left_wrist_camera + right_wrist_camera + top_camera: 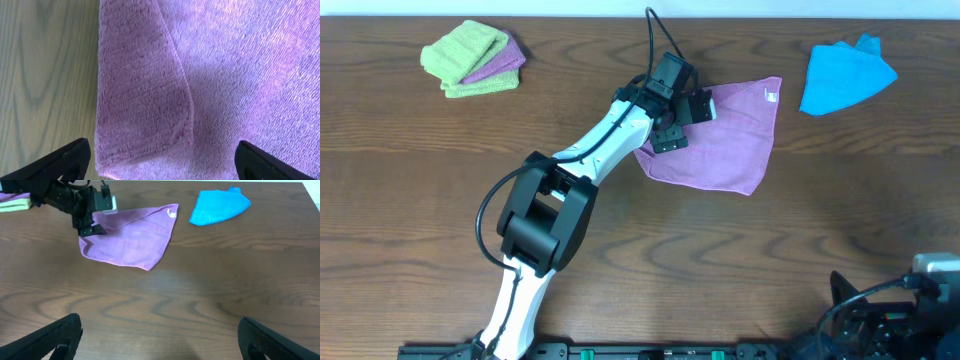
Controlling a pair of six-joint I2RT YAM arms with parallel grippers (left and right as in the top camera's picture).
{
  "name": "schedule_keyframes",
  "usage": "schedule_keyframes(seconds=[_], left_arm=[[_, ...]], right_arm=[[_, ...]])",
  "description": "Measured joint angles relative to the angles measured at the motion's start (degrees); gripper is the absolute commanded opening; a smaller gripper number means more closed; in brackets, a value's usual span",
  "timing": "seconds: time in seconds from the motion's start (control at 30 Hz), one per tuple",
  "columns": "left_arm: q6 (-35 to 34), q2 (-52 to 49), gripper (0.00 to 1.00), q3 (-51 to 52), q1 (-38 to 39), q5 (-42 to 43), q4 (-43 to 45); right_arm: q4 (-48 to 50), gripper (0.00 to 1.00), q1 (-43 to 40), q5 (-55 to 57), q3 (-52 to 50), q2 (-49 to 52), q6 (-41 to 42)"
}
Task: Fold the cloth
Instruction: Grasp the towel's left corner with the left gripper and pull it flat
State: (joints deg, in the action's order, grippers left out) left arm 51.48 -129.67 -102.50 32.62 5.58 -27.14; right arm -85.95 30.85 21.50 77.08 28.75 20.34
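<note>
Hovering over cloth (pixel 730 140) at its folded-over left edge with left gripper (pixel 685 123), jaws spread wide, gripped nothing. Sat right gripper (pixel 159 325) well apart, likewise spread wide.

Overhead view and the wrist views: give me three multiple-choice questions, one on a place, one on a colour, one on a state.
1. In the overhead view, where is the blue cloth? A. top right B. top left C. bottom centre
2. What colour is the cloth under the left end effector? A. green B. purple C. blue
3. How do the left end effector's jaws stand? A. shut on the cloth B. shut on nothing C. wide open
1 A, it lies near the top right corner; 2 B, purple terry fills the left wrist view; 3 C, its fingers sit far apart at that view's edges.
</note>
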Motion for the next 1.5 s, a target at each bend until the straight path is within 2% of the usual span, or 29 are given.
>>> schedule_keyframes(seconds=[0.2, 0.33, 0.63, 0.93, 1.1, 1.27, 1.4, 1.5], left_arm=[[0.7, -2.8, 0.93, 0.0, 0.0, 0.4, 0.4], [1.1, -3.4, 0.84, 0.2, -0.3, 0.7, 2.6], [1.2, -3.4, 0.84, 0.5, -0.3, 0.0, 7.0], [1.4, -3.4, 0.61, 0.5, -0.4, 0.0, 7.0], [1.3, -4.2, 0.56, 0.5, -0.9, 0.0, 7.0], [1.2, -4.8, 0.35, 0.5, -1.1, 0.5, 6.7], [1.2, -4.9, 0.25, 0.5, -1.1, 1.7, 6.5], [1.5, -4.9, 0.06, 0.5, -1.1, 2.4, 6.3]], right_arm=[[0.0, 0.99, 0.0, 0.0, 0.0, 0.0, 0.0], [0.0, 0.99, 0.0, 0.0, 0.0, 0.0, 0.0], [0.0, 0.99, 0.0, 0.0, 0.0, 0.0, 0.0], [0.1, 0.99, 0.0, 0.0, 0.0, 0.0, 0.0], [0.3, 0.99, 0.0, 0.0, 0.0, 0.0, 0.0], [0.4, 0.99, 0.0, 0.0, 0.0, 0.0, 0.0], [1.3, 0.99, 0.0, 0.0, 0.0, 0.0, 0.0], [1.4, 0.99, 0.0, 0.0, 0.0, 0.0, 0.0]])
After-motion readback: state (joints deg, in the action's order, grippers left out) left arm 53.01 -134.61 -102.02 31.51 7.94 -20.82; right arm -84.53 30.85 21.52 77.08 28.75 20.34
